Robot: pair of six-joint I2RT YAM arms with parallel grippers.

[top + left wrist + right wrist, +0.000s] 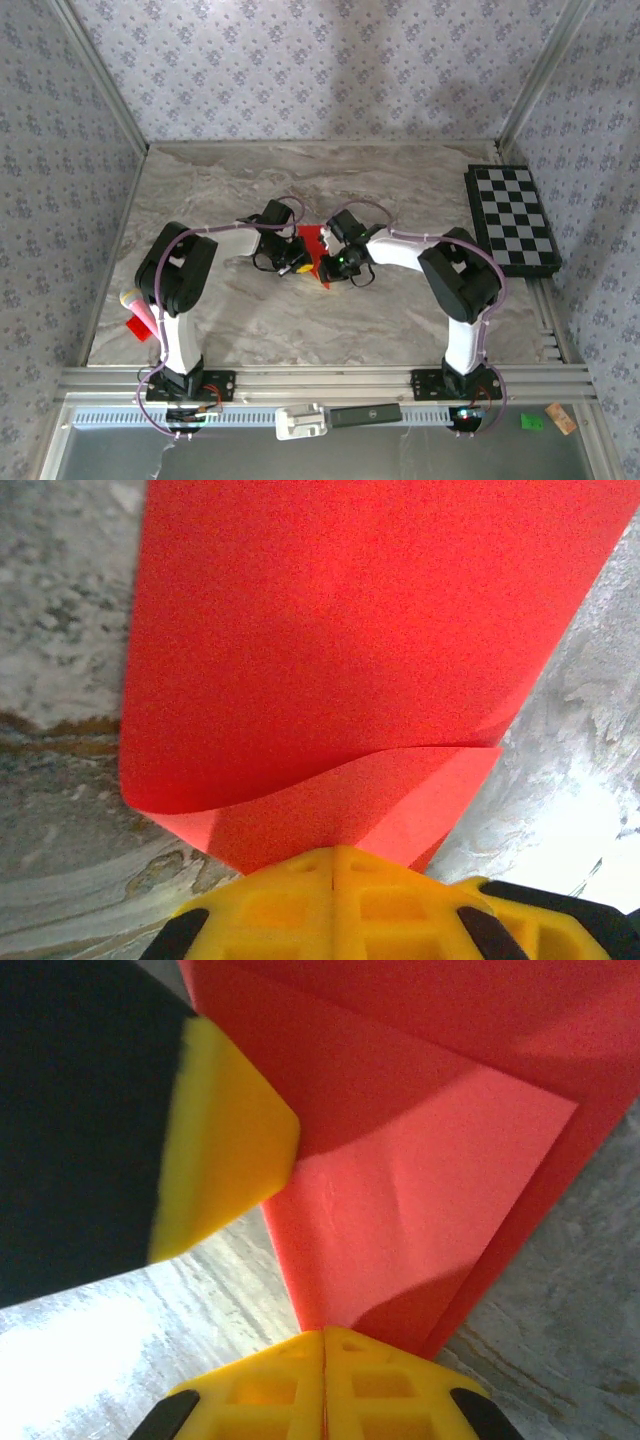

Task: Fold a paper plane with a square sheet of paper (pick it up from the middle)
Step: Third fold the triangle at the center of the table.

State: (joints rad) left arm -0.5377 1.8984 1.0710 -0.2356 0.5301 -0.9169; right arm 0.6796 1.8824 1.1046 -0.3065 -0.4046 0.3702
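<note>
The desk (400, 190) is a slab with a grey-and-brown marbled pattern, pale veins running across it, and it catches a bright glare under the wrists. Three walls papered in a lilac-grey sprig print (300, 70) close it in, with bare metal posts at the two back corners and a ribbed aluminium rail (330, 380) along the near edge where both arms are bolted.

At the middle of the desk, the thin bright red sheet of paper (312, 245) stands between the two wrists, creased and doubled over on itself. In the left wrist view a loose layer curls over another one (330, 660); in the right wrist view a sharp diagonal fold runs across it (430, 1190). The left claw (333, 852) is clenched on one edge of the sheet, its yellow fingers pressed together. The right claw (325, 1332) is clenched on it from the other side. I cannot tell whether the paper's lower edge touches the desk.

Against the right wall lies a black-and-white chequered board (513, 220), well apart from the paper. A small red scrap (138, 327) sits at the left edge beside the left arm.
</note>
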